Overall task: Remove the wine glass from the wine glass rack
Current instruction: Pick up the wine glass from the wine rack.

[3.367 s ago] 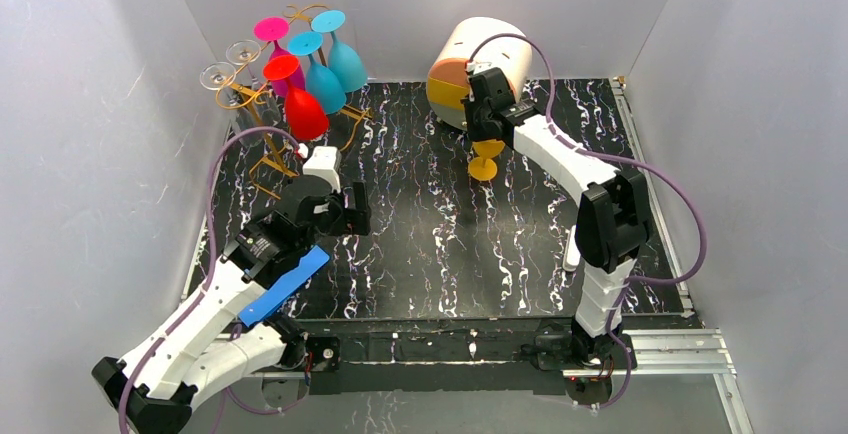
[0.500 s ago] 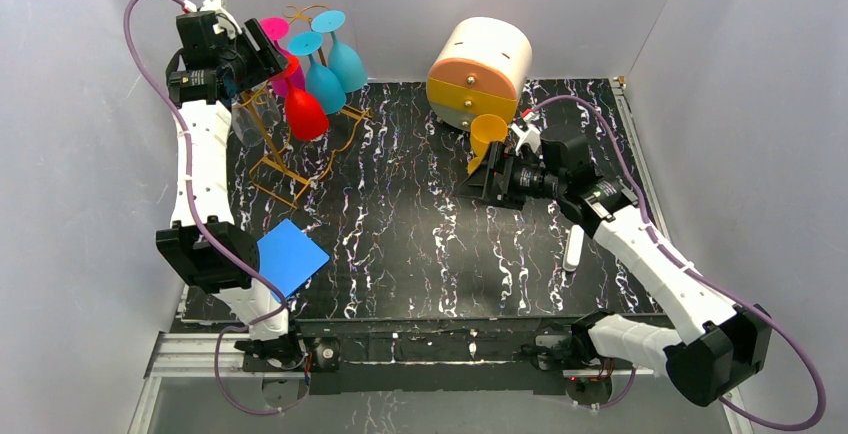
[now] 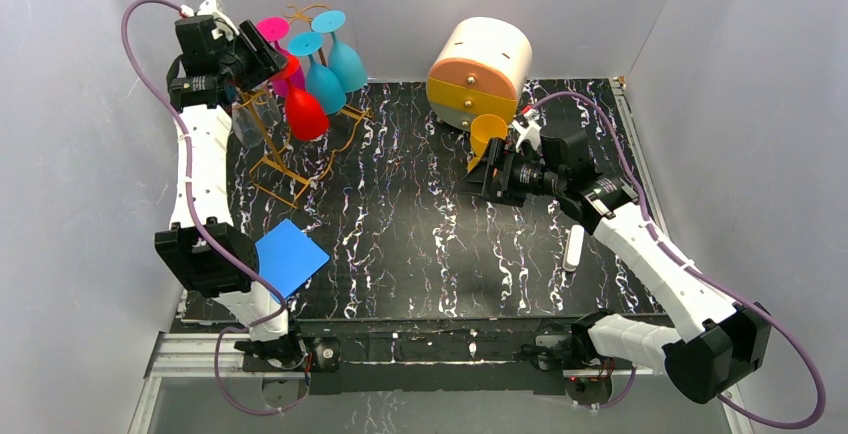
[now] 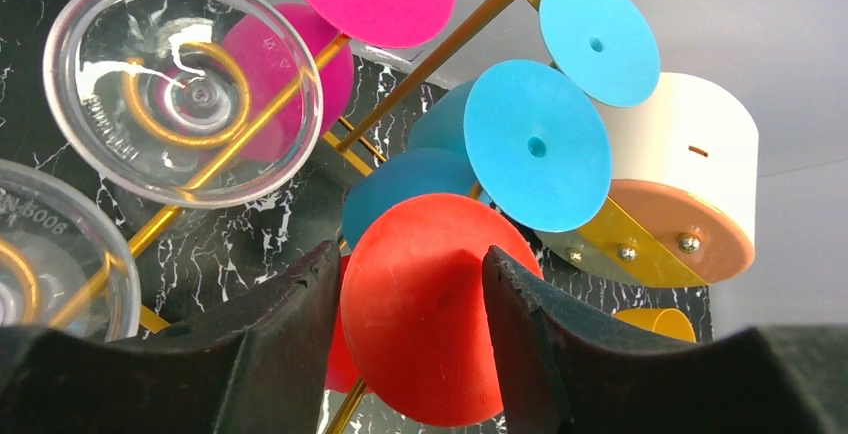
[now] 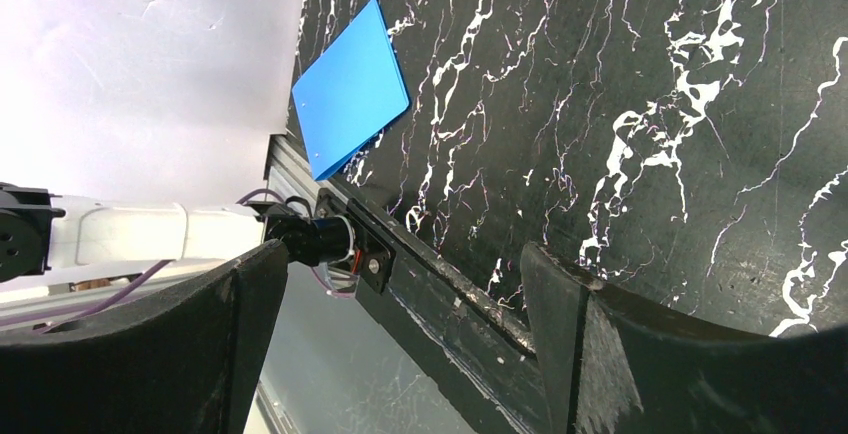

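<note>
One red glass (image 4: 420, 324) is hanging foot-up on the rack (image 3: 268, 144) at the worktop's (image 3: 430, 244) far-left corner. Your left end effector (image 4: 410, 254) is hovering there, fingers apart, framing its foot. Your right end effector (image 5: 405, 251) is gaping wide over the worktop.

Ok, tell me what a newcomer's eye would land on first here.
The bright upside-down glasses on the gold wine glass rack at the far left, where the left gripper hovers at the red glass. Then the round cream-and-orange drawer box at the far middle, and the blue card near the left arm's base.
</note>
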Controlling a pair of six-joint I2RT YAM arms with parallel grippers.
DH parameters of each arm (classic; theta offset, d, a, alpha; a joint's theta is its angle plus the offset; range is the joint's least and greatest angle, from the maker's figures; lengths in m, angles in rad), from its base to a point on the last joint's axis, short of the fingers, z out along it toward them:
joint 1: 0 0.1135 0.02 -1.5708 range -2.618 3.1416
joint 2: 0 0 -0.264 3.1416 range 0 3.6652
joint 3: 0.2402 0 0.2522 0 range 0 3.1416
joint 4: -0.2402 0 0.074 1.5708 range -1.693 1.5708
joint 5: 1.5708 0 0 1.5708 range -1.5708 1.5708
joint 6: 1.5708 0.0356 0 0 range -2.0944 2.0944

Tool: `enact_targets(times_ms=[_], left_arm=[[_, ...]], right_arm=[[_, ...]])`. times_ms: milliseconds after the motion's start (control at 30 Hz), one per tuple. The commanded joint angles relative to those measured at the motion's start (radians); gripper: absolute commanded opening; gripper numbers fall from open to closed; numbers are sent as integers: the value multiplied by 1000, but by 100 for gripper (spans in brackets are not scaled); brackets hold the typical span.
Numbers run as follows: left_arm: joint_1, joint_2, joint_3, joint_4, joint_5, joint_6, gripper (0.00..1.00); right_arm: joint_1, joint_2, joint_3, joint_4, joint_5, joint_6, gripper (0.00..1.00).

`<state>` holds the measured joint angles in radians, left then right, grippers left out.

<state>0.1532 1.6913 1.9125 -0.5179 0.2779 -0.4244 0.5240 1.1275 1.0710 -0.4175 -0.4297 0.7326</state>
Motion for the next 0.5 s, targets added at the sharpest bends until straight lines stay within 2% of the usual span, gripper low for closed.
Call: enact_targets(times_ms=[0, 233, 300, 467], left_arm=[[19, -63, -39, 20, 37, -55, 51], [35, -76, -79, 48, 66, -99, 46], [56, -94, -146, 122, 120, -172, 41], [78, -117, -207, 198, 159, -237, 33]], right_arm=[[-2, -35, 15, 38, 9, 10, 94], [-3, -44, 1, 38, 12, 15, 94], [-3, -62, -31, 56, 13, 40, 95], [-4, -72, -52, 72, 17, 48, 95]])
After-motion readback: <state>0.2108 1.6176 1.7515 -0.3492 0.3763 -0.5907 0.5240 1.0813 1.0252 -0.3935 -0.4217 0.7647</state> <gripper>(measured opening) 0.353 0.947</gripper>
